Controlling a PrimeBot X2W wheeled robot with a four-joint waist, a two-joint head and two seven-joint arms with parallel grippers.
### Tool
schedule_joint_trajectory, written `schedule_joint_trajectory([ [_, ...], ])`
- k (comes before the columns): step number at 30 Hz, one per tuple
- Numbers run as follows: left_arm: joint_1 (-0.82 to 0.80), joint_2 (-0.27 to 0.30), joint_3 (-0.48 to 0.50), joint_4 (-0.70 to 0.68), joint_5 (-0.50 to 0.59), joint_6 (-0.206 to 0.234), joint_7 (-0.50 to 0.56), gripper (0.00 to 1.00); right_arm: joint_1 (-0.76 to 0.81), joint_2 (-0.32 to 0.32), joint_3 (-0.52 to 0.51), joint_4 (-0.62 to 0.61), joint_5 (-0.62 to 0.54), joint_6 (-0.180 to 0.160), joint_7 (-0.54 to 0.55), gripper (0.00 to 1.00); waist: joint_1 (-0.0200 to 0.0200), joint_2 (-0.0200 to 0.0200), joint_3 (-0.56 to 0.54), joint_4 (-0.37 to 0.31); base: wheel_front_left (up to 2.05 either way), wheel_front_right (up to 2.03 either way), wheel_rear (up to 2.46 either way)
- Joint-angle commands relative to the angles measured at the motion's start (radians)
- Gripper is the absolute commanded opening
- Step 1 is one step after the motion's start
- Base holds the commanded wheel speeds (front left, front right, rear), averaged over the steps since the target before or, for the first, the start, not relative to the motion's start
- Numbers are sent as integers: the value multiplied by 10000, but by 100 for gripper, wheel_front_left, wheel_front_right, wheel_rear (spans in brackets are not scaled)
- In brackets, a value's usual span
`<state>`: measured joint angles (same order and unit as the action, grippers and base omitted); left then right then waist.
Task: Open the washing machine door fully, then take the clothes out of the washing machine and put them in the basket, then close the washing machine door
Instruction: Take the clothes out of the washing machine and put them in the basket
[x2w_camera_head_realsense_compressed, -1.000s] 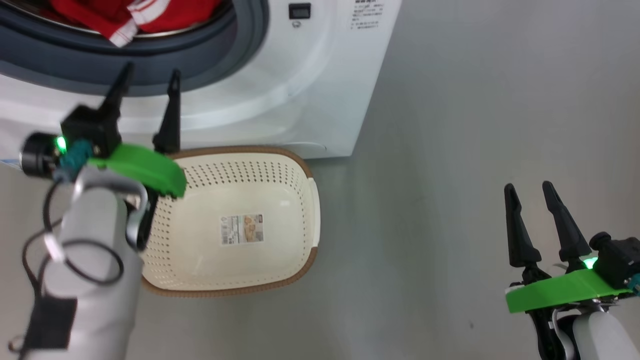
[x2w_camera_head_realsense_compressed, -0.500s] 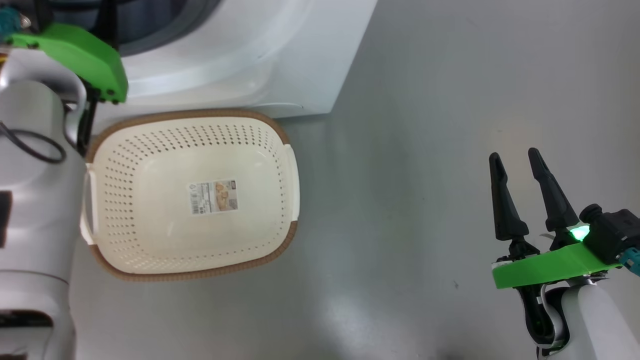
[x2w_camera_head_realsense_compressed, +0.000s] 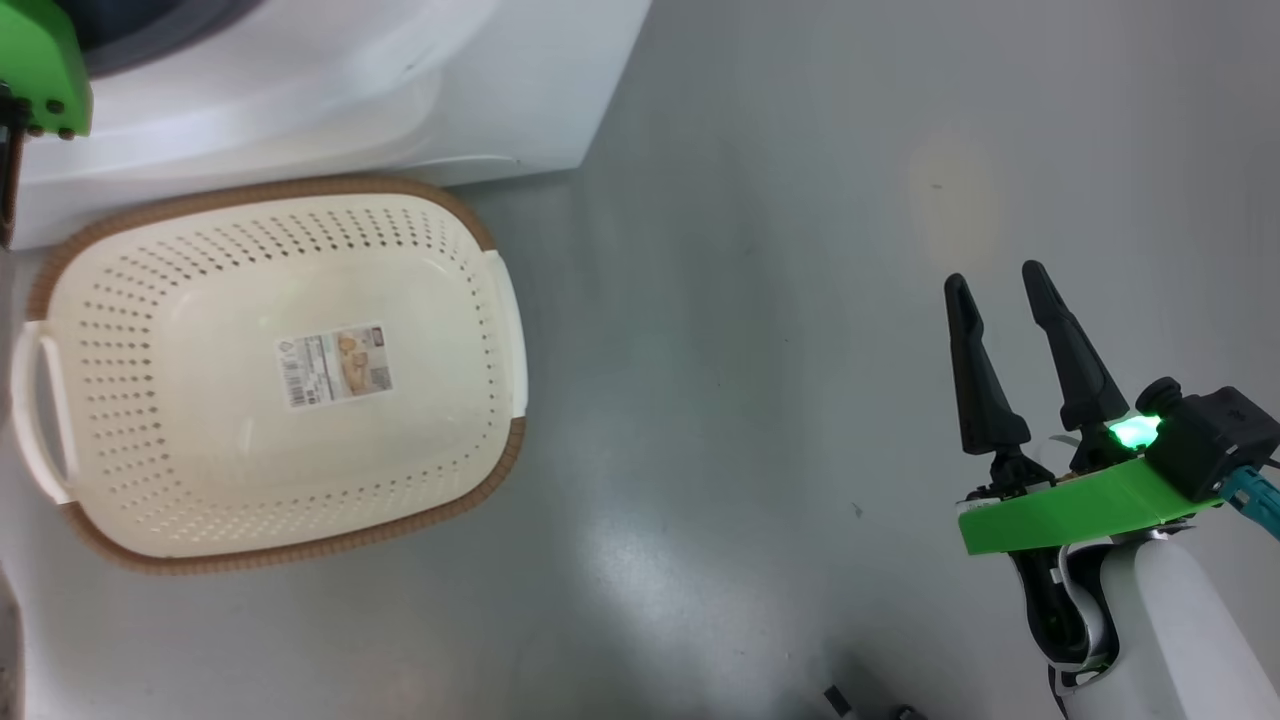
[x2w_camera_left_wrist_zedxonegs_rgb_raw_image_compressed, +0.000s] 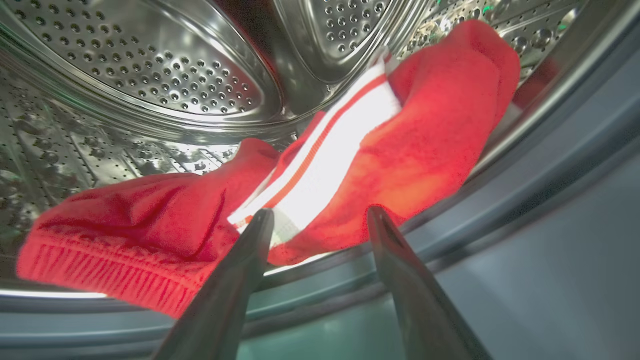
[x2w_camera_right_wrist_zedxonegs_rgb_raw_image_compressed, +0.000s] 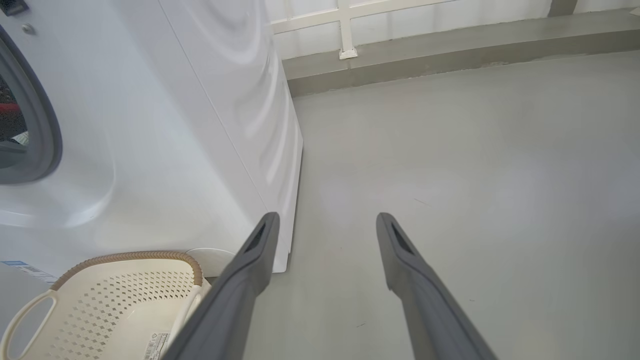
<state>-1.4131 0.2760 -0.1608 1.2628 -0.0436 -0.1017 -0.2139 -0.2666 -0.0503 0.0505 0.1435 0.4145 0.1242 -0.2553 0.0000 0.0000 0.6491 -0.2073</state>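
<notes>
My left hand (x2w_camera_left_wrist_zedxonegs_rgb_raw_image_compressed: 319, 214) is at the mouth of the washing machine (x2w_camera_head_realsense_compressed: 400, 100), and its two fingers stand wide apart with nothing between them. In the left wrist view they point at the clothes (x2w_camera_left_wrist_zedxonegs_rgb_raw_image_compressed: 410, 150), a red heap with a white striped band, which lies on the bottom of the steel drum (x2w_camera_left_wrist_zedxonegs_rgb_raw_image_compressed: 150, 75) just behind the grey gasket (x2w_camera_left_wrist_zedxonegs_rgb_raw_image_compressed: 550, 165). The tip of one finger is in front of the white band, but I cannot tell if it touches the fabric. In the head view I see of this arm the green bracket (x2w_camera_head_realsense_compressed: 35, 60) at the top left corner, over the front of the machine.

The basket (x2w_camera_head_realsense_compressed: 300, 185) stands on the floor (x2w_camera_head_realsense_compressed: 750, 350) just before the machine, with its far rim close to the white front. Inside it there is a paper label (x2w_camera_head_realsense_compressed: 334, 363) on the bottom.

My right hand (x2w_camera_head_realsense_compressed: 993, 277) hangs over the bare floor, well apart from the basket and to the right of it. Its fingers are also spread wide and hold nothing. In the right wrist view this hand (x2w_camera_right_wrist_zedxonegs_rgb_raw_image_compressed: 326, 217) points past the corner of the machine, with the basket at the lower left.
</notes>
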Motion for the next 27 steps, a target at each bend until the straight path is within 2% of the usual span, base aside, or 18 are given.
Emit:
schedule_joint_trajectory([
  [1,-188,510,-8,-115,114,40,31,100,15,0,249,-259,119,65,-65,100,0,0,280,-234,0,0,0],
  [13,-643,685,-399,139,241,409,15,100,-46,0,501,-360,271,65,-65,100,0,0,428,-447,0,0,0],
  [14,-653,680,-429,147,253,469,-9,96,-50,0,508,-367,275,65,-65,100,0,0,425,-445,0,0,0],
  [15,-658,671,-447,154,249,520,-37,50,-51,0,512,-370,276,65,-65,100,0,0,417,-443,0,0,0],
  [17,-653,649,-466,171,218,565,-68,0,-49,1,515,-376,276,65,-65,100,0,0,399,-436,0,0,0],
  [27,-405,447,-254,88,-239,745,-394,0,-44,1,424,-361,179,65,-65,100,0,0,249,-244,0,0,0],
])
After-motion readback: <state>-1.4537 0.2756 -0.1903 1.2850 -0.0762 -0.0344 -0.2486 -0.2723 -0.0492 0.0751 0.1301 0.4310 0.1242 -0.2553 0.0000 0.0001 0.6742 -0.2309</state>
